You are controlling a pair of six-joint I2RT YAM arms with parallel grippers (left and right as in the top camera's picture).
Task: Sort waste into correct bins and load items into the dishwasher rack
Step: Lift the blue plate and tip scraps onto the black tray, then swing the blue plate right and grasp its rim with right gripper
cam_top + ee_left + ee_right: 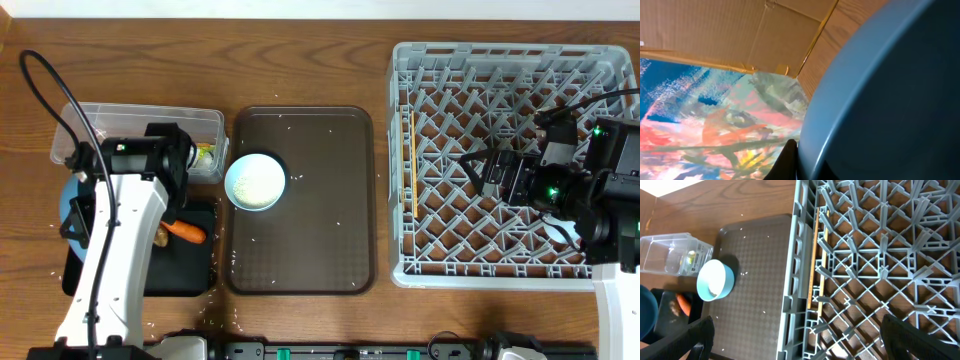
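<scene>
The large blue round plate (890, 100) is gripped at its rim by the left gripper (790, 164), jaws narrowed on it, with the shallow black rectangular tray (190, 278) below. Loading is judged to be in hand. Next, carriage to the large grey plastic lattice rack (400, 200) is called for. There the right gripper (795, 330) is held wide and empty.

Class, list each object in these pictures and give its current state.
Blue plate: tilted, held by left fingers.
White bowl: upright, at brown serving tray's left edge.
Carrot: lying in black tray.
Wrapper: inside clear box.
Dishwasher rack: white dish partly visible.
Right fingers: open.
</scene>
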